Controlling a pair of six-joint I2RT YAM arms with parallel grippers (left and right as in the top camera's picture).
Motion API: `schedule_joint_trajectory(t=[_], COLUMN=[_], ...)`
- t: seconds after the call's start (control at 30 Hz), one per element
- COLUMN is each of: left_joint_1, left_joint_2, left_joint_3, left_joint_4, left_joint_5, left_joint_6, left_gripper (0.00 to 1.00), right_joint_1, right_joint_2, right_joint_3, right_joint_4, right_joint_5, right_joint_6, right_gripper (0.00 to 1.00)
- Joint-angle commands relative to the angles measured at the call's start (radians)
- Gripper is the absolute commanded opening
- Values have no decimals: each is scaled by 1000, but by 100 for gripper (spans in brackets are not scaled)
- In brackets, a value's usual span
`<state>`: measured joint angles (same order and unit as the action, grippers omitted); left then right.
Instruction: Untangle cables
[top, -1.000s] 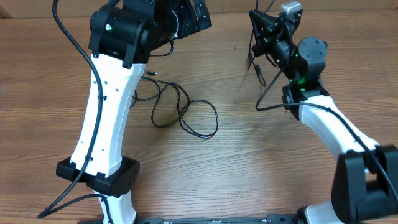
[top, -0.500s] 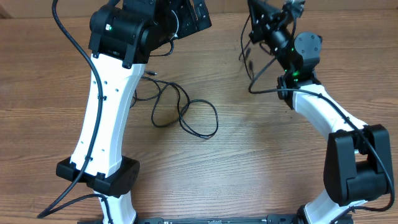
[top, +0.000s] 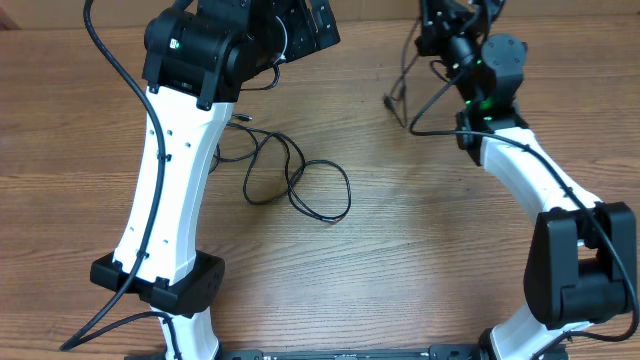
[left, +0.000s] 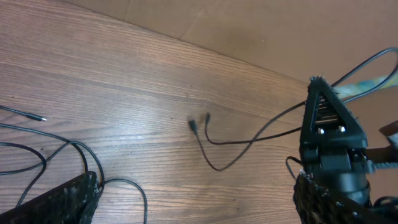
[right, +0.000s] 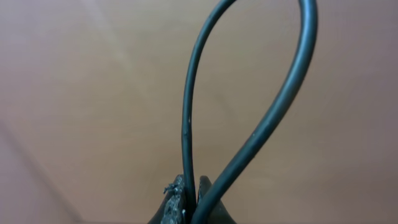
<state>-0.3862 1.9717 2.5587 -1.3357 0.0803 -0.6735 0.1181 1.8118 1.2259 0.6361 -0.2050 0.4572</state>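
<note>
Since a second ago the right gripper (right: 185, 200) has swung from over the table toward its far edge, carrying its catch along, while the left arm (top: 165, 190) has not shifted. Up close in the right wrist view, the right gripper's fingers are pressed together on a thin black cable (right: 186, 137), which rises out of the pinch as a narrow loop against a plain brown background. From the overhead camera that cable drops away from the gripper in slack strands, and its plug ends (top: 388, 100) hang close together to the left of the right arm; whether they touch the wood cannot be told. The left wrist view shows the same two plugs side by side, with the cord curving off toward the right arm. The left gripper (left: 196, 190) stands spread as wide as it goes, holding nothing, above the wooden table (top: 420, 250). Below and just beside it, the other cables (top: 296, 170) lie on the table in loose overlapping loops, one silver-tipped plug (left: 38, 117) pointing away from the bunch.
</note>
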Motion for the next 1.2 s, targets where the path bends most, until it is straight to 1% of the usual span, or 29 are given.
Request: schedule_joint_trajectory(t=[0.0, 0.23, 0.33, 0.53, 0.8, 0.93, 1.07, 1.17], left_joint_1=[0, 0, 0, 0, 1, 1, 0, 0], left_joint_2=[10, 10, 10, 10, 10, 10, 10, 10], left_joint_3=[1, 1, 1, 1, 1, 1, 1, 1], left_joint_4=[0, 0, 0, 0, 0, 0, 0, 0], left_joint_5=[-13, -13, -13, -13, -13, -13, -13, -13], left_joint_6=[23, 23, 23, 23, 23, 23, 23, 23], left_gripper=[99, 100, 99, 100, 100, 99, 99, 99], right_joint_1=[-74, -214, -266, -352, -465, -523, -584, -631], right_joint_2=[34, 108, 140, 193, 200, 200, 200, 200], right_joint_3=[26, 26, 26, 26, 26, 26, 26, 26], right_joint_4=[-29, -64, -72, -78, -137, -149, -152, -172], right_joint_5=[47, 40, 8, -2, 3, 11, 14, 15], right_joint_6=[-40, -39, -39, -39, -46, -92, -101, -148], right_gripper=[4, 4, 4, 4, 4, 4, 4, 4])
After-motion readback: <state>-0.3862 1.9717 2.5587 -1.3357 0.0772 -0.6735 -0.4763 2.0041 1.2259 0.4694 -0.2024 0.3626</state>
